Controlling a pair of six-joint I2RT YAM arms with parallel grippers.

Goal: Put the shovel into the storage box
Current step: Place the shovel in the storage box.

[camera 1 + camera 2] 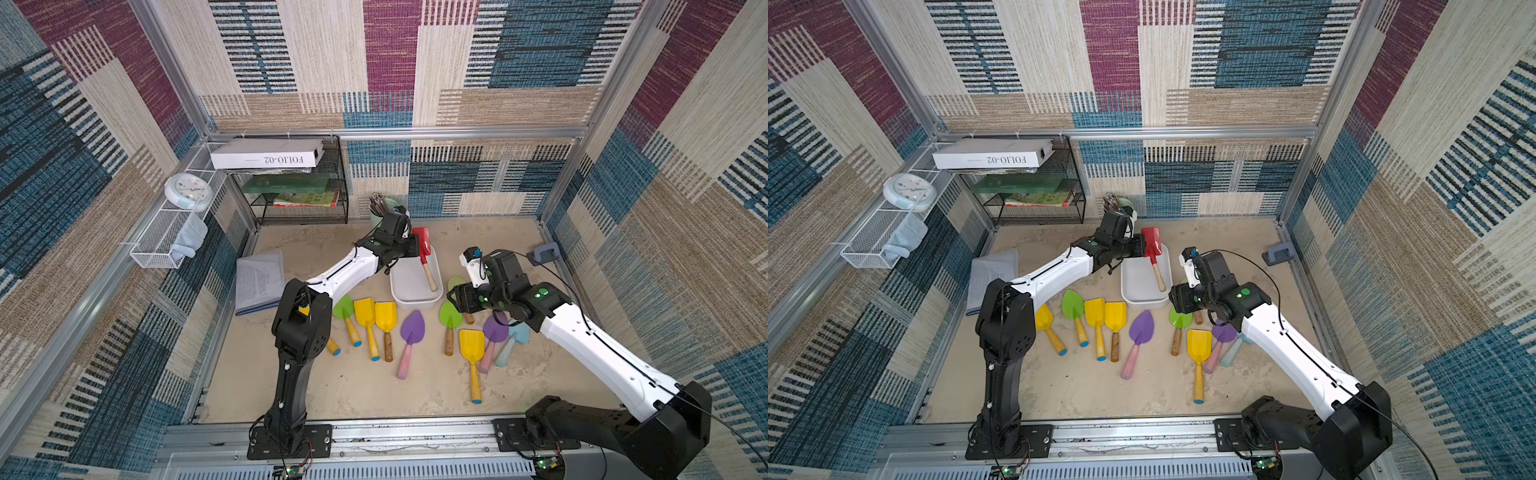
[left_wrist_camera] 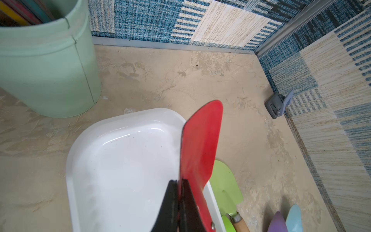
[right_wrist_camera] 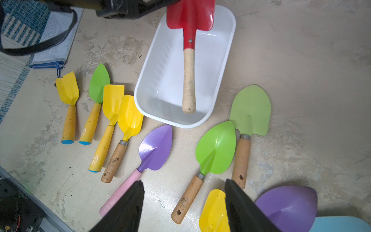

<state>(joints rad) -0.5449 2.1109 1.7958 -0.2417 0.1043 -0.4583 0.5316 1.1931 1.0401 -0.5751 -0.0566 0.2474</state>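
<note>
Beige tabletop in both top views: we saw the red shovel lengthwise over one white box, blade toward the back wall, handle inside. Ten more shovels lay loose. Left wrist: the left gripper pinched its blade. Right wrist: the right gripper gaped empty.
</note>
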